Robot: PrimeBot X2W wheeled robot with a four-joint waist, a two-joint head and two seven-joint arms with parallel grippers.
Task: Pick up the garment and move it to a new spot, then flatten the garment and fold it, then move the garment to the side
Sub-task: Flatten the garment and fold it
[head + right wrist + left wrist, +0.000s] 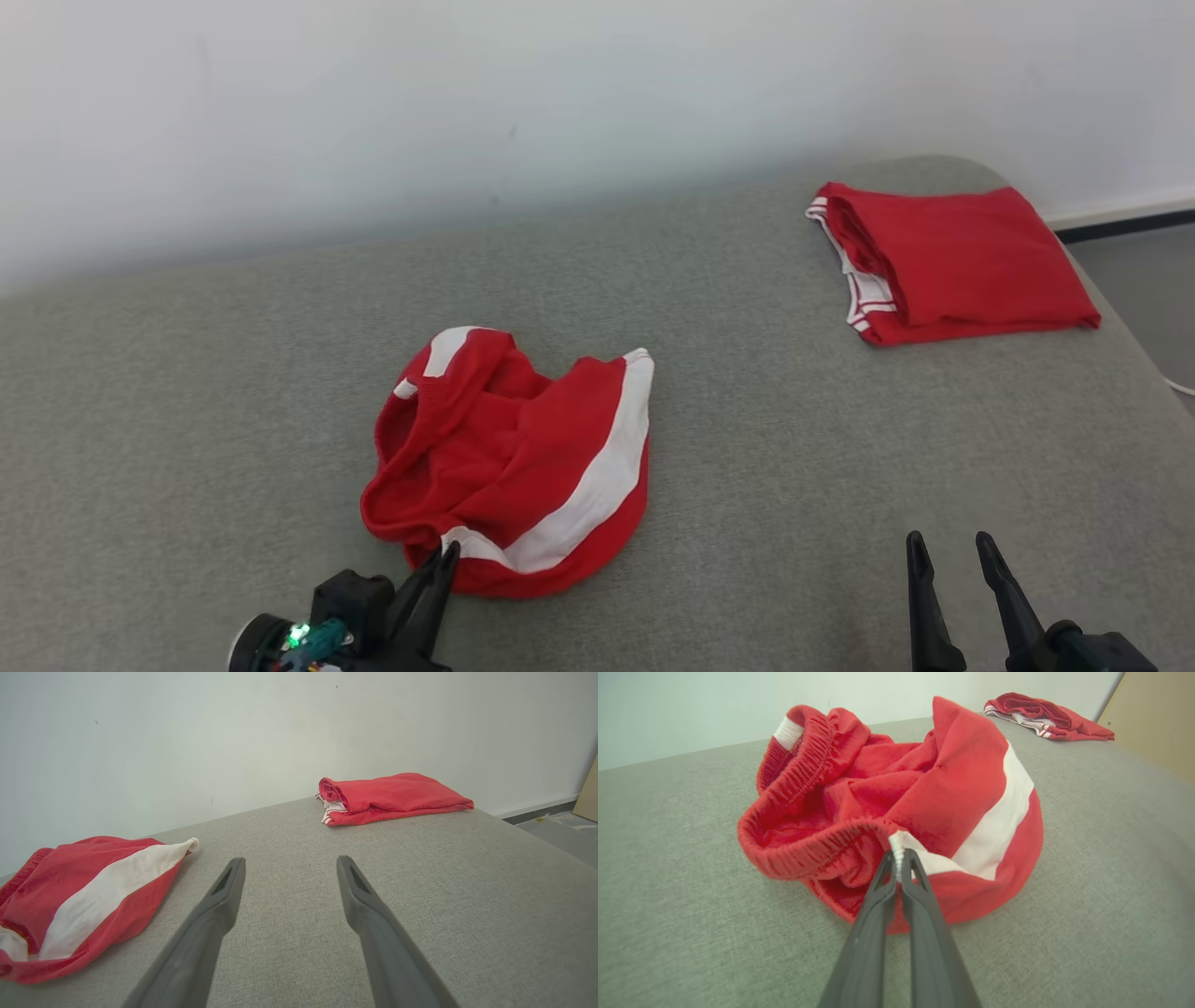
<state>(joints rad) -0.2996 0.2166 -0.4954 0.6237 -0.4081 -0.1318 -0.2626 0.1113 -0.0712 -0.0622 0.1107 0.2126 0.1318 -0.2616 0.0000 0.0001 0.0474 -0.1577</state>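
Tightly, the left gripper (900, 857) pinches the garment (952, 779) at its white tip.

Bright even light, soft shadows, wide-angle edges

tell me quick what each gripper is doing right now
left gripper: shut on the waistband edge of the crumpled red and white shorts
right gripper: open, holding nothing
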